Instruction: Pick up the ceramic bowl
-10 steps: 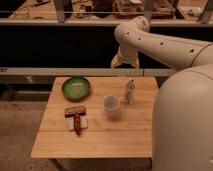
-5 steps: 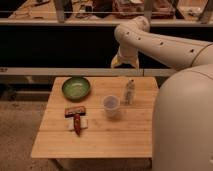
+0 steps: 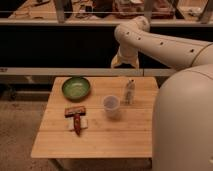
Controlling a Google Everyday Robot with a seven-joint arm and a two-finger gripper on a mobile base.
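Note:
The ceramic bowl (image 3: 76, 88) is round, shallow and green with a darker rim. It sits on the far left part of the wooden table (image 3: 100, 142). A translucent plastic cup (image 3: 111, 106) stands to its right near the table's middle. My white arm reaches in from the right and bends down behind the table's far edge. The gripper (image 3: 124, 62) hangs at the arm's end, above and beyond the far edge, up and to the right of the bowl and well apart from it. Nothing shows in the gripper.
A small clear bottle (image 3: 130, 91) stands to the right of the cup. A brown snack bar and a red packet (image 3: 76, 119) lie on a white napkin in front of the bowl. A dark shelf and a rail (image 3: 60, 71) run behind the table. My white body (image 3: 185, 125) fills the right side.

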